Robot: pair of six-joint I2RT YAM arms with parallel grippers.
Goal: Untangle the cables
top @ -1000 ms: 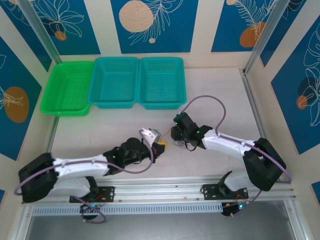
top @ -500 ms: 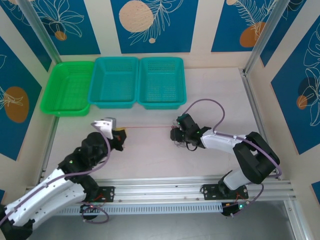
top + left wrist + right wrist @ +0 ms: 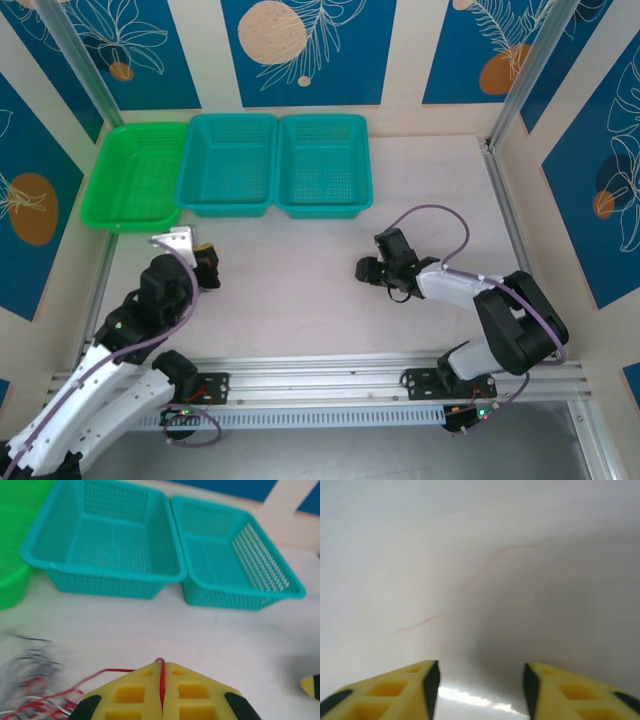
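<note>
Pulling red cable [image 3: 117,670] free; L gripper [image 3: 161,667] swung to table's 9 o'clock.
L jaws clamped on it; R gripper [image 3: 480,680] let go, jaws apart; other cables [image 3: 30,680] bunched at 8 o'clock, tangled.

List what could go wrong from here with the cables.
1. The left gripper is shut on a hair-thin red cable; it may slip out or snap under tension.
2. That cable trails into the tangled bundle in the left wrist view; pulling may tighten knots rather than free it.
3. The right gripper is open and holds nothing, so the bundle may drag along.
</note>
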